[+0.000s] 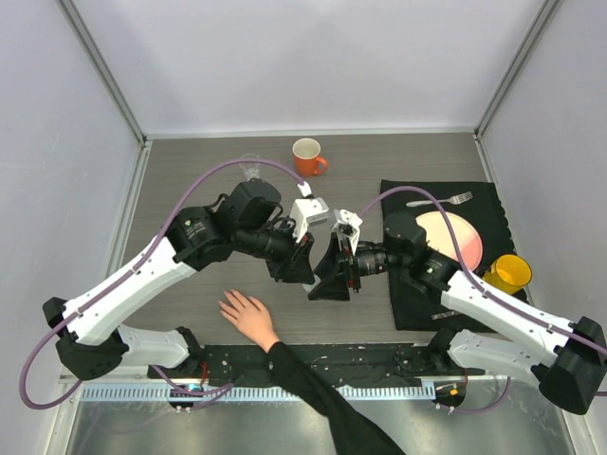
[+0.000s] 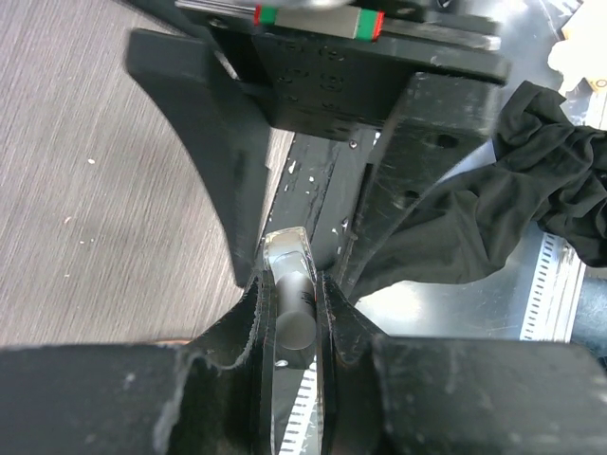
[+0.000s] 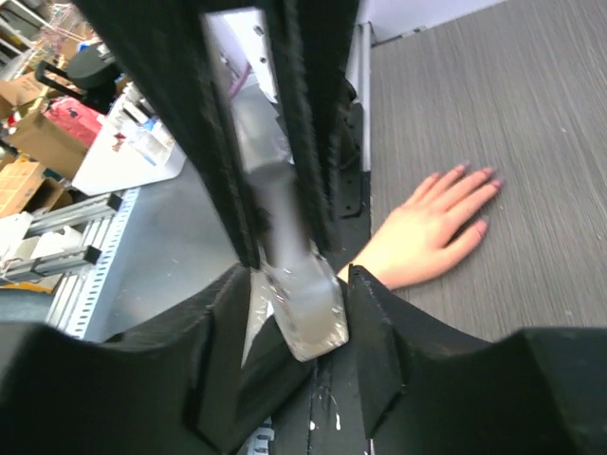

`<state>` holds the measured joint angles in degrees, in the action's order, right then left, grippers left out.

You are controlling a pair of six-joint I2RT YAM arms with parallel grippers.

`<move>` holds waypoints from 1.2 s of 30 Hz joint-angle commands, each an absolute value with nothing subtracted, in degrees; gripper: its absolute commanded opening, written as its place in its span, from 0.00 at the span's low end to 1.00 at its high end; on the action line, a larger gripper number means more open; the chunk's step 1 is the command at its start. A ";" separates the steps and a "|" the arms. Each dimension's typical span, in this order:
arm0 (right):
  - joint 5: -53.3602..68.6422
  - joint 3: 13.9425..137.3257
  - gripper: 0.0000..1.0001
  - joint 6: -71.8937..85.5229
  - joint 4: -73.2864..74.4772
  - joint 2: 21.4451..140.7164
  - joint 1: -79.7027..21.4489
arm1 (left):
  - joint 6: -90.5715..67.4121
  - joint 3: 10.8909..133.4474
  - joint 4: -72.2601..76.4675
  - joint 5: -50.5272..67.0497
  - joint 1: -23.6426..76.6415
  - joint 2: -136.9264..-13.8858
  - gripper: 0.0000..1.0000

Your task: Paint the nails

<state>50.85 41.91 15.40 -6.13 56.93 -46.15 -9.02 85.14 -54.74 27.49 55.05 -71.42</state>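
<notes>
Nails [image 3: 488, 172]: tiny, on the tips of a bare, light-skinned hand [image 1: 248, 316]; in the right wrist view they look faintly pink-mauve, too small to tell whether coated.
Hand pose: palm down, flat, fingers spread and straight.
Hand location: on the grey table [image 1: 190, 180], near its front edge, left of centre.
Finger direction: pointing away from the front edge, toward the left.
Wrist: covered by a black sleeve [image 1: 313, 389].
</notes>
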 commanded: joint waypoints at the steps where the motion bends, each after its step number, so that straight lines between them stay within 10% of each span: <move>1: 53.35 43.16 0.48 18.89 -14.32 56.07 -47.02 | -9.76 85.78 -52.21 27.69 54.84 -71.63 0.00; 7: 54.06 42.19 0.08 19.78 -15.74 55.55 -47.37 | -10.46 86.22 -50.98 24.97 54.84 -71.19 0.00; 14: 52.56 40.69 0.33 18.54 -14.50 53.44 -47.37 | -11.78 85.52 -48.52 22.15 54.84 -69.26 0.00; 18: 52.73 40.52 0.24 18.37 -14.59 53.17 -47.37 | -12.48 85.52 -48.08 21.97 54.84 -69.00 0.00; 20: 52.47 40.60 0.01 18.28 -14.59 53.09 -47.37 | -13.09 85.60 -47.99 21.45 54.84 -69.17 0.00; 24: 38.32 41.57 0.01 13.73 -7.77 51.42 -47.72 | -17.04 87.36 -48.77 15.23 54.84 -69.87 0.00; 30: 0.31 39.65 0.01 6.78 -6.58 45.27 -54.39 | -40.30 102.72 -70.33 -26.86 54.84 -78.47 0.00; 36: -16.96 41.83 0.01 1.41 -11.69 50.52 -62.57 | -48.33 98.88 -63.47 -28.91 55.20 -78.58 0.00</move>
